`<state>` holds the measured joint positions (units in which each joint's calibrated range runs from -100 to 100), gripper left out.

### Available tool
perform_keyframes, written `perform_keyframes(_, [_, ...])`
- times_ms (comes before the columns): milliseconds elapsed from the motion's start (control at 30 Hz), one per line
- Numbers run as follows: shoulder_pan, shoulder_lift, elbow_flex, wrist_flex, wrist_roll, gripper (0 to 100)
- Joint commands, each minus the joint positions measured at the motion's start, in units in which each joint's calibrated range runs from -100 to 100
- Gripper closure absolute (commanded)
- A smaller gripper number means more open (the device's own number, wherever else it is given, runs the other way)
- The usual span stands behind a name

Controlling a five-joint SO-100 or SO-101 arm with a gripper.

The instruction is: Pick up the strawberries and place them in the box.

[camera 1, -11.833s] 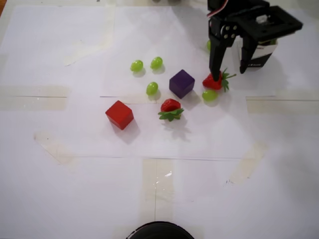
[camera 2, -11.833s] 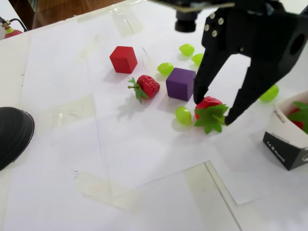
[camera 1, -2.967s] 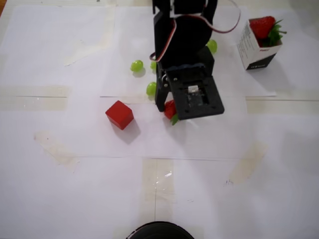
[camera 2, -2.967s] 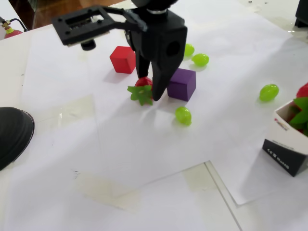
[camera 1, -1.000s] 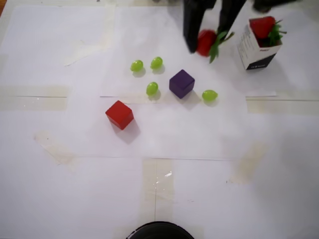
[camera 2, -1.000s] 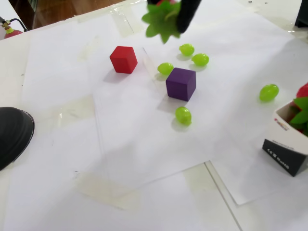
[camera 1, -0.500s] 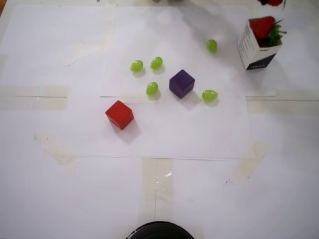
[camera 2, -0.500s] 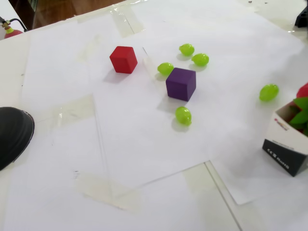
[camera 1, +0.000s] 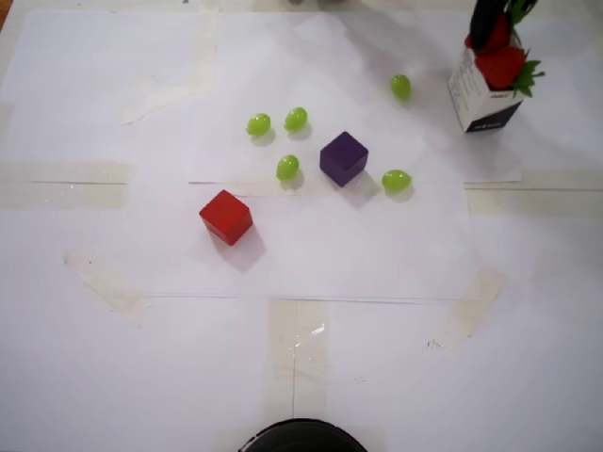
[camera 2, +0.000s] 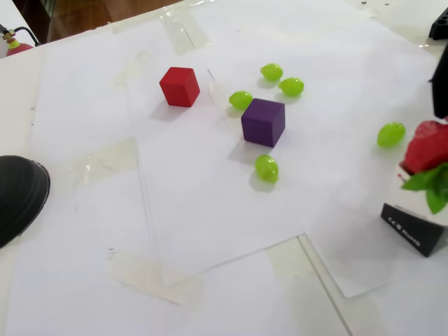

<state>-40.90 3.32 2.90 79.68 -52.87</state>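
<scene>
White papered table point(camera 1: 377, 377): red cube point(camera 1: 226, 217), purple cube point(camera 1: 343, 157), five green grapes point(camera 1: 287, 168), box point(camera 1: 482, 102).

Bright, even light washes the white worktop point(camera 1: 377, 377); shadows fall soft and short. The hand point(camera 1: 492, 19) is cut off at the overhead view's top edge.

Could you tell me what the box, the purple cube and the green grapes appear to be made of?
The box looks like thin printed paperboard: matte white walls, black lower band, sharp folded edges. The purple cube seems painted wood or hard plastic, evenly matte with crisp corners. The green grapes look like glossy, slightly translucent plastic, showing small highlights.
</scene>
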Motion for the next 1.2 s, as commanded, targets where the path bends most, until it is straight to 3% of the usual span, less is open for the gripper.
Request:
perform_keyframes(0, [0.7,-5.4,0.1,-0.8,-0.3,86])
perform_keyframes(367, [-0.5,-6.3,0.6,-1.2,-1.8,85])
perform_keyframes(533, [-1.0,-6.8,-2.0,1.5,-2.8,79])
perform_keyframes(833, [-1.7,-7.3,-3.8,2.2,-3.8,76])
perform_keyframes(1167, [3.1,-9.5,-15.8,11.4,-4.2,74])
